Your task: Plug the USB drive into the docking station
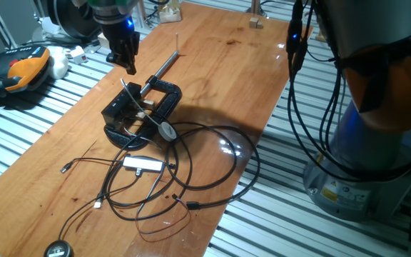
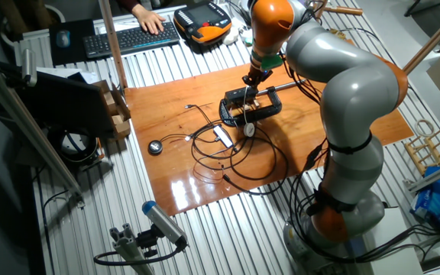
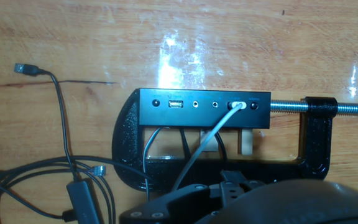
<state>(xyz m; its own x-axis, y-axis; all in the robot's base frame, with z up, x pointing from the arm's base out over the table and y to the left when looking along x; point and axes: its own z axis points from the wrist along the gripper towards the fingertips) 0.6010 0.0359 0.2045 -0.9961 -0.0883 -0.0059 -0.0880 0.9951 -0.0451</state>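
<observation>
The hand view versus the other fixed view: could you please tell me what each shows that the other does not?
Only the hand view shows the docking station face: an empty USB port and a grey cable plugged further right.

Only the other fixed view shows the whole arm, the end effector above the dock, a keyboard and a hand.

Both show the black clamp and loose cables.

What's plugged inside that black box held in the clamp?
On the docking station, one grey cable sits in a socket; the USB port and small round jacks show empty. Its inside is covered.
</observation>
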